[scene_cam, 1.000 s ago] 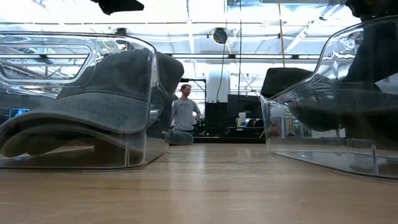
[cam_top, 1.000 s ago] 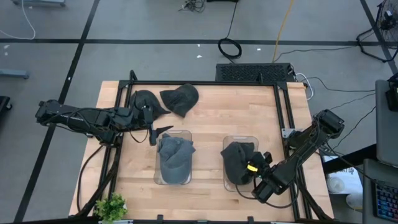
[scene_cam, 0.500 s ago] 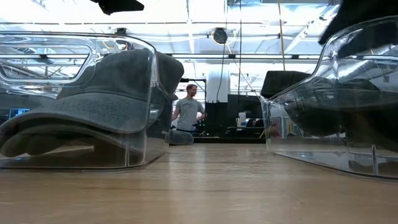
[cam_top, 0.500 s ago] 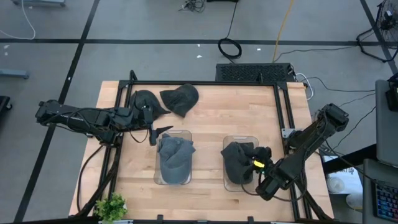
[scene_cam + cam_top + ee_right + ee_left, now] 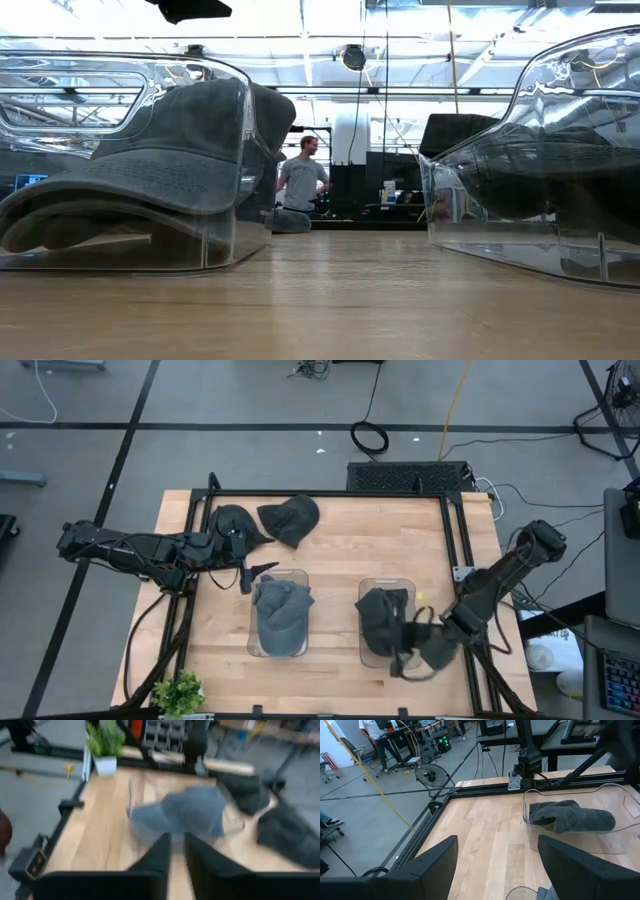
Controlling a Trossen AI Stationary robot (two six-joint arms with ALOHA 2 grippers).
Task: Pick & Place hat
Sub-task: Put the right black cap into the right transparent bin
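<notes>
Wooden worktop [image 5: 330, 575] with two clear bins sitting side by side near its front edge. Left bin [image 5: 278, 618] has a grey hat [image 5: 281, 608] stuffed in it, right bin [image 5: 387, 622] has a darker hat [image 5: 380, 618] inside. Two more dark hats are loose at the back left of the worktop, one [image 5: 291, 518] just beside the other [image 5: 236, 522], pretty much touching. Left gripper [image 5: 252, 574] is parked just behind the left bin, and in the left wrist view its fingers [image 5: 432, 865] are spread wide with nothing between them. Right gripper [image 5: 432, 645] is at the right bin's outer front corner, off to the side of the darker hat; the right wrist view shows its fingers [image 5: 156, 857] close together with only a thin gap and nothing pinched. Small potted plant [image 5: 178, 693] sits at the front left corner. In the low view a person [image 5: 301, 188] is standing way back in the room.
</notes>
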